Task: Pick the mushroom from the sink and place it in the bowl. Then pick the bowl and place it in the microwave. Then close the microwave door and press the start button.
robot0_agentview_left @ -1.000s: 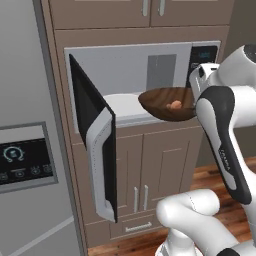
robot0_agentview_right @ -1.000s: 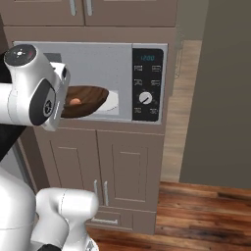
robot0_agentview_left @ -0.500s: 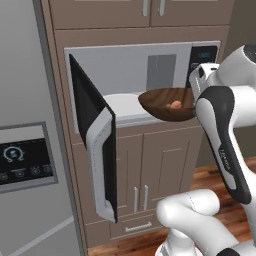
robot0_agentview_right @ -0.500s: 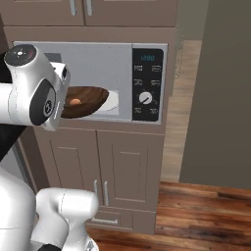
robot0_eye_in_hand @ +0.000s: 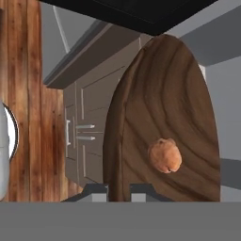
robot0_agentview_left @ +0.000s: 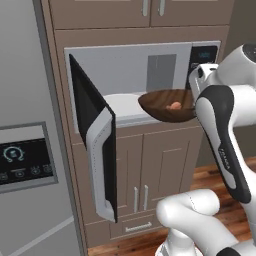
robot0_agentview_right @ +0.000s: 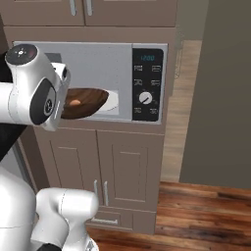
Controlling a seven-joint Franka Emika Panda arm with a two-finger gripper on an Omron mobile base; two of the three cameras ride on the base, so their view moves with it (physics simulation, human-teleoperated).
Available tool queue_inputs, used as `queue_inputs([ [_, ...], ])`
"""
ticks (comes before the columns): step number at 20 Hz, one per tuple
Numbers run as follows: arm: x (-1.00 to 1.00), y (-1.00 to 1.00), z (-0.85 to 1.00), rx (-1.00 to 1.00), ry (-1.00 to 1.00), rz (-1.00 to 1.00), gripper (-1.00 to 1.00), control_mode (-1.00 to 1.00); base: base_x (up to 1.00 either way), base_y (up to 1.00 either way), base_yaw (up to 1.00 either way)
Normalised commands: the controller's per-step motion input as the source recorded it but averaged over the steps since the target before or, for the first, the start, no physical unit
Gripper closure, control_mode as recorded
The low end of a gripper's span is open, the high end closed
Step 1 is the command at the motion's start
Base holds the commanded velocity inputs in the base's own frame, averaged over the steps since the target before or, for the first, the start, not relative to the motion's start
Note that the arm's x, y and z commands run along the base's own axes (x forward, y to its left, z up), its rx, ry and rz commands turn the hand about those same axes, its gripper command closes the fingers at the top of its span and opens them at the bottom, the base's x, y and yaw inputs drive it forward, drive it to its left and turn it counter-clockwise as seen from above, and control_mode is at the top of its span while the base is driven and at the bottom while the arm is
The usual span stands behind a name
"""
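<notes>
1. Built-in stainless-steel-framed microwave, set in brown wooden cabinetry; cavity open, pale grey inside
2. Dark glass microwave door with silver frame and vertical bar handle, swung wide open off the microwave's left edge
3. Black control panel with round dial and lit digital display, on the microwave's right side
4. Wide, shallow, dark brown wood-grain bowl, held level at the microwave's opening, partly over the cavity floor, near its right half
5. Small orange-tan mushroom, lying inside the bowl near its middle
6. Two-finger hand, fingers pressed narrowly together, pinching the bowl's rim on the side away from the microwave
7. Grey fridge with dark display panel, left of the microwave door
</notes>
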Motion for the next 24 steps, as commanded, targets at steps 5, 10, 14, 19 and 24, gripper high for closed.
queue_inputs([
  [5, 0.21, 0.05, -0.12, -0.04, 0.0, 0.15, 1.0, -1.0, 0.0, 0.0, 0.0],
  [10, 0.77, 0.2, -0.54, -0.03, -0.01, 0.23, 1.0, -1.0, 0.0, 0.0, 0.0],
  [14, 0.89, 0.19, -0.47, -0.02, -0.06, 0.12, 1.0, -1.0, 0.0, 0.0, 0.0],
  [19, 0.73, 0.12, -0.03, 0.0, -0.1, 0.0, 1.0, -1.0, 0.0, 0.0, 0.0],
  [24, 0.62, 0.09, -0.16, 0.0, -0.03, 0.0, 1.0, -1.0, 0.0, 0.0, 0.0],
])
